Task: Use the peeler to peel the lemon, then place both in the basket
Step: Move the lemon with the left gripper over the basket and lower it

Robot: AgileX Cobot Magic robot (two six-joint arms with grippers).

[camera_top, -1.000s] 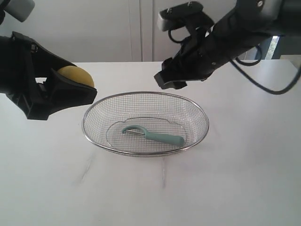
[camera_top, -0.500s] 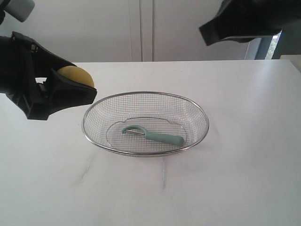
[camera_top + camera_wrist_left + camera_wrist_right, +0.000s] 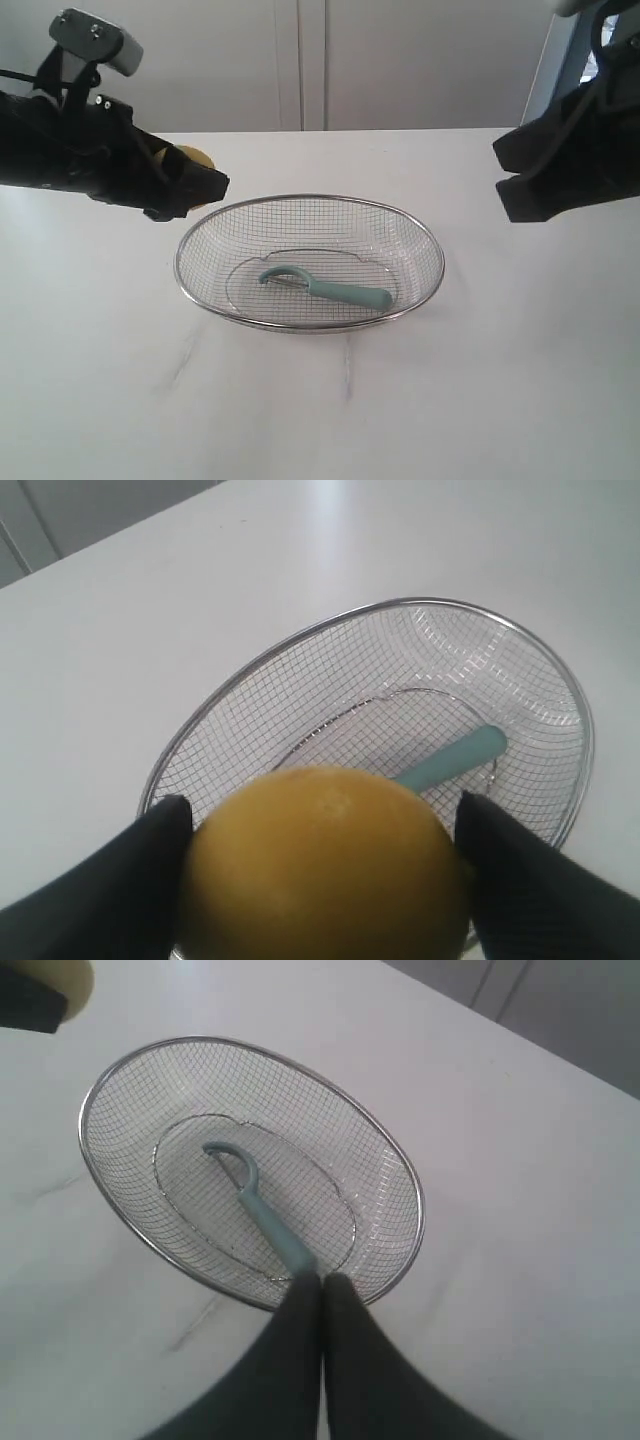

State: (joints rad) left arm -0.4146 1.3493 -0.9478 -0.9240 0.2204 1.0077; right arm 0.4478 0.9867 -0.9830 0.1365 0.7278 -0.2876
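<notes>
The yellow lemon is clamped between the black fingers of my left gripper, just beyond the left rim of the wire-mesh basket. The left wrist view shows the lemon filling the space in the left gripper, above the basket. The teal peeler lies flat on the basket's floor, also visible as peeler and peeler. My right gripper hangs shut and empty to the right of the basket; its fingertips press together over the bare table.
The basket stands on a white tabletop with faint grey streaks in front of it. Pale cabinet doors form the wall behind the table. Both black arms hang above the table, one on each side of the basket.
The left arm has turned and carried the lemon lower, closer to the basket's left rim. The right arm has withdrawn from over the basket to the right, and its jaws have shut.
</notes>
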